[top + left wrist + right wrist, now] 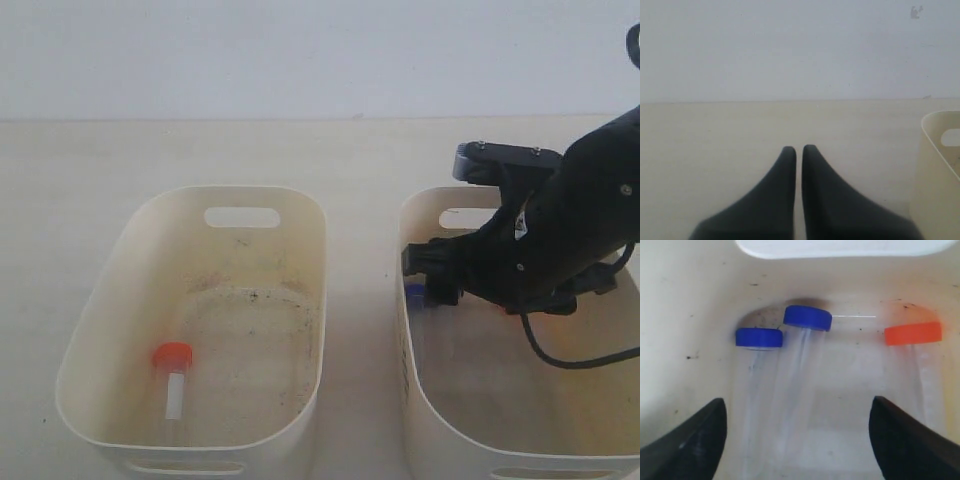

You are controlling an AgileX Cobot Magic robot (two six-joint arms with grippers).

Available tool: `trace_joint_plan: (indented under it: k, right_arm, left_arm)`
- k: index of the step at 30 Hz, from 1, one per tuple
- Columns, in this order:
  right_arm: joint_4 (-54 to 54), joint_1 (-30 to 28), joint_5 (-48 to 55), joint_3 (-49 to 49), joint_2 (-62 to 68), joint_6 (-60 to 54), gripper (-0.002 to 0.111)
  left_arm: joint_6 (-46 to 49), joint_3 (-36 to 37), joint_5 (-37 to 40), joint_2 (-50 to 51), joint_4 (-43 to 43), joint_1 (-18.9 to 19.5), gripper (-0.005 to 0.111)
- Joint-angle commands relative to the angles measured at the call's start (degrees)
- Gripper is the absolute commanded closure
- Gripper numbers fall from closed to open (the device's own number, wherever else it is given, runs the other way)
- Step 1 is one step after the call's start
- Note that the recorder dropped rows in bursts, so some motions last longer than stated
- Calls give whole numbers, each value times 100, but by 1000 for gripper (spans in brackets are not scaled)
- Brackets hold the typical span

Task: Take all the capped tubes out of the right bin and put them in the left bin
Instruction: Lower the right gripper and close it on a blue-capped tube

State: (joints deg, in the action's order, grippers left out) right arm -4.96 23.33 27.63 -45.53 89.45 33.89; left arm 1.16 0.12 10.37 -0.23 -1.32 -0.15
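Observation:
The left bin (110,300), with a dark grime ring on its floor, holds one orange-capped tube (173,378) lying near its front. My right gripper (422,278) reaches down into the right bin (410,400). In the right wrist view the gripper (798,401) is open with nothing gripped. Ahead of it, against the bin's end wall, lie two blue-capped tubes (759,338) (807,317) side by side and an orange-capped tube (913,333). The blue-capped bodies run back between the fingers. My left gripper (799,148) is shut and empty above bare tabletop.
The two bins stand side by side with a narrow strip of table (360,330) between them. A cream tub's end with a slot handle (937,160) shows at the edge of the left wrist view. A pale wall (300,50) rises behind the table.

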Motion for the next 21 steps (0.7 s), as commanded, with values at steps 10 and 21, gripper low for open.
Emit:
trace_joint_plan:
  k: [10, 21]
  right_arm:
    - [-464, -47, -60, 25, 528, 379, 34]
    - [-464, -47, -181, 25, 853, 425, 34]
  left_arm:
    - [-24, -12, -38, 23, -19, -41, 103]
    - [-24, -12, -38, 23, -19, -41, 103]
